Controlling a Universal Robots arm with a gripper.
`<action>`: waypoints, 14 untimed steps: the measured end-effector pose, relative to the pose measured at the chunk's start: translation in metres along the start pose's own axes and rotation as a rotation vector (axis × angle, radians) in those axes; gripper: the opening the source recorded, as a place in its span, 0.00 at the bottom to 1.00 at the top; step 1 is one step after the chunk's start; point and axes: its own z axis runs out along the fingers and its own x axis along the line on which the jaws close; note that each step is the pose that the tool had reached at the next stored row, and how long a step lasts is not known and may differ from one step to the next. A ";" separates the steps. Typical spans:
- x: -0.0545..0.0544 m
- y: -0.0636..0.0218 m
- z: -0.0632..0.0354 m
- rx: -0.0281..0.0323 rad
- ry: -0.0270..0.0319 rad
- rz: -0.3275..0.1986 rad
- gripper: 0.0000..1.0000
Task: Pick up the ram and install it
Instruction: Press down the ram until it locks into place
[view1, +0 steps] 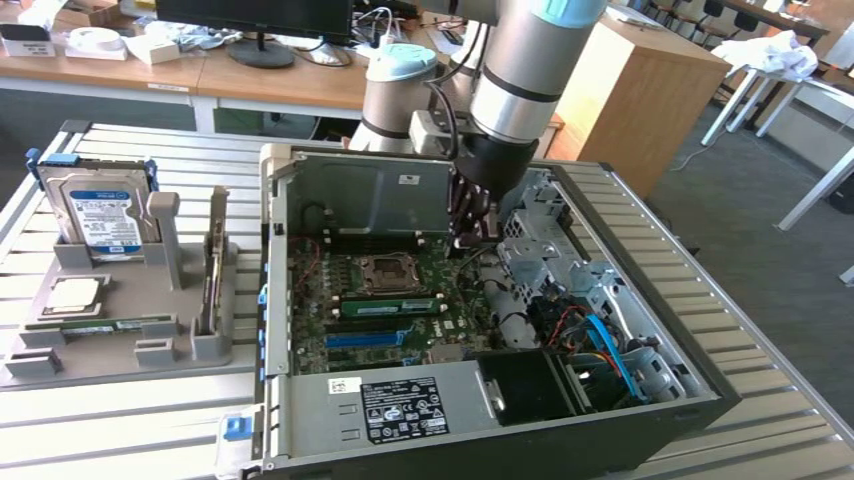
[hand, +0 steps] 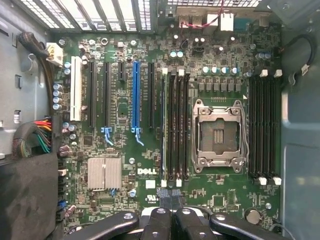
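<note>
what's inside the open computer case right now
A green motherboard with an empty CPU socket, black memory slots and cables. The end effector hangs shut above it. The power supply covers the lower corner.

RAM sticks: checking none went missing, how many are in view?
2. One ram lies flat on the grey tray; a second ram stands slotted in the motherboard. Others may be hidden.

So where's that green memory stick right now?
One ram lies flat on the grey tray, at the exterior view's left, just below the square silver chip.
</note>
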 end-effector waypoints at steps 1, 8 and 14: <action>0.000 0.0000 0.0008 0.0000 0.0001 0.000 0.10; 0.000 0.0002 0.0079 0.0000 0.0001 0.000 0.10; 0.000 0.0002 0.0139 0.0000 -0.0001 0.000 0.10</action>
